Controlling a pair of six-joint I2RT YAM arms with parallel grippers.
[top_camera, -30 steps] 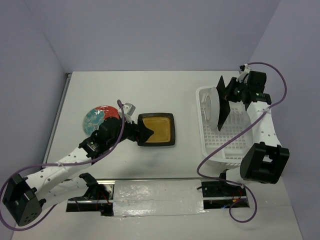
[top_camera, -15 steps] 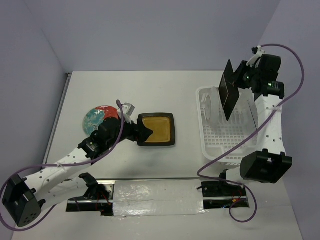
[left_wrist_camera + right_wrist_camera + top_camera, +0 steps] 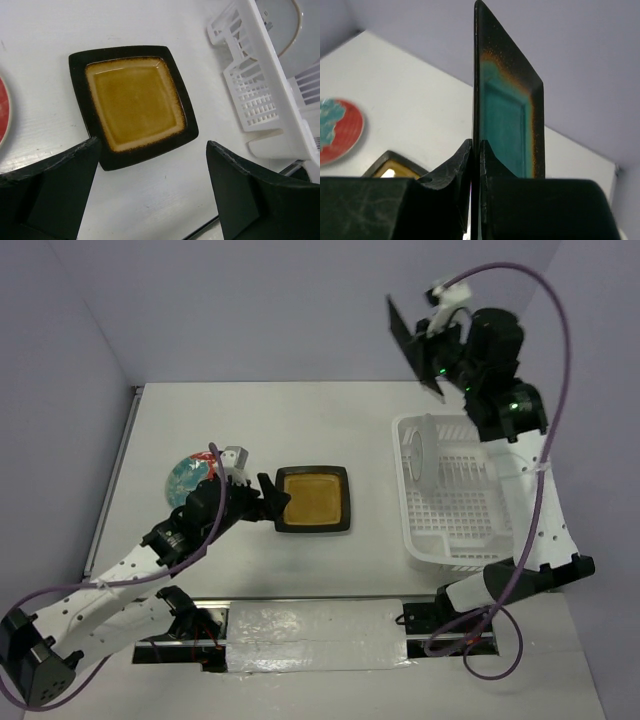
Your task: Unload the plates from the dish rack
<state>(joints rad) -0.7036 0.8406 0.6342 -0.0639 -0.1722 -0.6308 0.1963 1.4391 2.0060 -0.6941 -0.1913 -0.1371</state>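
The right gripper is clamped on the teal plate, held on edge high above the rack's far end, bare tabletop lying to its left, while the left gripper, jaws apart, hovers beside the flat amber plate

Four plates are counted in all. Two are square and black-rimmed: the amber plate and the teal plate. Two are round: the red-rimmed floral plate and the pale plate, of which only the plain side is seen. One dish rack is recorded. Two robot arms are noted: the left arm and the right arm.
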